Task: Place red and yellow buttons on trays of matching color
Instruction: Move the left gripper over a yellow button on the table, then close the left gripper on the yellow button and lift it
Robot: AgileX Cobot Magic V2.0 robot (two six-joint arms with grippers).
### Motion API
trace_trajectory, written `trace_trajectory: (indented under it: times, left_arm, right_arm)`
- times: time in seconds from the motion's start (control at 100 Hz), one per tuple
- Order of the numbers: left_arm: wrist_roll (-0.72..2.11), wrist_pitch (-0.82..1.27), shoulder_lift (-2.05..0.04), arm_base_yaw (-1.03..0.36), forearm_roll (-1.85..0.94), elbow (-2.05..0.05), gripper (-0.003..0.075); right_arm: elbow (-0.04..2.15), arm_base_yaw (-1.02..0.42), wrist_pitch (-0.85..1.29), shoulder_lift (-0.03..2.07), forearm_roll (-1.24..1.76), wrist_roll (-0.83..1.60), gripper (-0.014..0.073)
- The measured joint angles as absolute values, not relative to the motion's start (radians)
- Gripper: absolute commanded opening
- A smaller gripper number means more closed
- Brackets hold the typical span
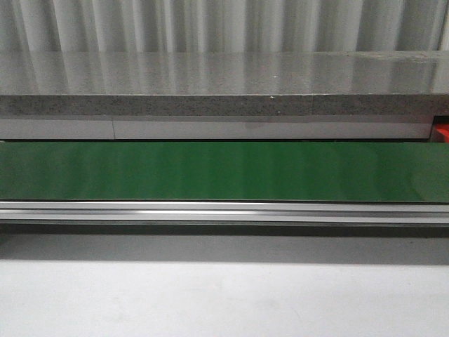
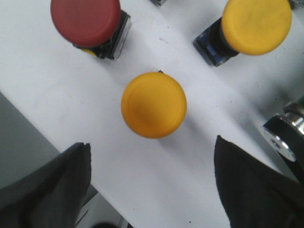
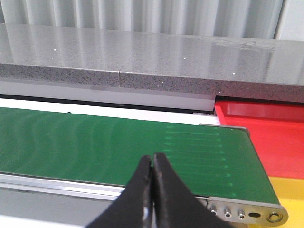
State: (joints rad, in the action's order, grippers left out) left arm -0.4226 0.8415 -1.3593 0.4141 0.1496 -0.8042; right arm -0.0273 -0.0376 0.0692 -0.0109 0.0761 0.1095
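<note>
1. My left gripper point(image 2: 152, 190) is spread wide; its two dark fingers point(image 2: 52, 185) hang above a white surface point(image 2: 57, 85) with nothing between them.
2. Just ahead of that gap sits a yellow button point(image 2: 154, 105), seen from straight above, standing on the white surface and touching neither finger.
3. Farther out on the same surface are a red button point(image 2: 86, 20) on a dark square base and a second yellow button point(image 2: 257, 24) seen at a slant, its dark base showing. The three buttons stand apart from one another.
4. A metal-and-black part point(image 2: 285, 130) sits at the surface's edge; I cannot tell what it is.
5. My right gripper point(image 3: 153, 190) is closed tight, its black fingertips point(image 3: 142, 185) pressed together with nothing held.
6. Beyond those tips runs a green conveyor belt point(image 3: 95, 142) with a silver rail along its near edge.
7. Past the belt's end lies the red tray point(image 3: 266, 133), and the corner of a yellow tray point(image 3: 290, 190) sits just beside it, nearer to me.
8. Behind the belt is a grey speckled ledge point(image 3: 142, 61).
9. The front view shows the belt point(image 1: 224, 172), the ledge, and a sliver of the red tray point(image 1: 442, 131), but neither arm.
</note>
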Motion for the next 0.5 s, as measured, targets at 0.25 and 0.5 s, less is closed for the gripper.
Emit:
trace_trajectory:
  times: [0.25,0.5]
  left_arm:
    - [-0.416,0.82,-1.458,0.414,0.154,-0.827,0.0513]
    - [-0.416,0.751,-1.525,0.425,0.155,-0.829,0.0513]
  right_arm:
    - [-0.027,-0.038,0.069,-0.011,0.076,0.11,-0.0059]
    - [-0.027,-0.038,0.069,-0.011,0.076,0.11,-0.0059]
